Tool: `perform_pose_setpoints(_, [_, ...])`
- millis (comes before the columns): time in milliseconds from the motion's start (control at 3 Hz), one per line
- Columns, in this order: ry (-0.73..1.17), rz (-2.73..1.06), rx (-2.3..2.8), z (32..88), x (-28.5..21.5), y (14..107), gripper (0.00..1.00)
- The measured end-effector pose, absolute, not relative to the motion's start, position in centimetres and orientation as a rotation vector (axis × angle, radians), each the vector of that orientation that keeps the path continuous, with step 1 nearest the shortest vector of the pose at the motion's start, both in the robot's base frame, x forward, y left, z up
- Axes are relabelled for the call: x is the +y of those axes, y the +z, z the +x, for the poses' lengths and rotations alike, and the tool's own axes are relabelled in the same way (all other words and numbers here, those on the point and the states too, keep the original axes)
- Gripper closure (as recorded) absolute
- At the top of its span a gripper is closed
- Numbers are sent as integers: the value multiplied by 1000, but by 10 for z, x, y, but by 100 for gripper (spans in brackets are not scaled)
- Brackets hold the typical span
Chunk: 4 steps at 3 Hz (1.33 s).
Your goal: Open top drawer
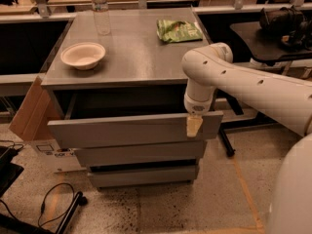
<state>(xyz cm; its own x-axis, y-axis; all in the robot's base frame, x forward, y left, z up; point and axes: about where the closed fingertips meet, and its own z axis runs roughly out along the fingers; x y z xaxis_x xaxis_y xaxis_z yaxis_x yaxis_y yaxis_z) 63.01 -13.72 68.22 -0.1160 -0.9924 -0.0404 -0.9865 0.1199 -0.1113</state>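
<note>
The top drawer [126, 129] is a wide plain grey front with a grey tray body behind it. It stands pulled well out from the grey cabinet [131, 57], its inside dark. My gripper [194, 125] hangs from the white arm [243, 84] at the right end of the drawer front. One tan finger [193, 126] lies over the outer face of the front, hooked at its top edge. The other finger is hidden behind the panel. Two shorter-looking grey drawer fronts [139, 153] sit below, closed.
On the cabinet top are a white bowl [83, 55], a clear water bottle [100, 9] and a green snack bag [178, 30]. A cardboard box [30, 111] leans at the left. Cables [53, 206] lie on the floor. A black chair [273, 33] stands at the right.
</note>
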Motion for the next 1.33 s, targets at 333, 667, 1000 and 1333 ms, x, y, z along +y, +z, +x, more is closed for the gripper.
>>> perform_pose_setpoints(333, [-83, -2018, 2273, 630, -137, 680, 0])
perform_pose_setpoints(667, [-83, -2018, 2273, 629, -137, 680, 0])
perform_pose_setpoints(1000, [-147, -2019, 2249, 611, -135, 687, 0])
perform_pose_setpoints(1333, [-334, -2000, 2156, 550, -128, 718, 0])
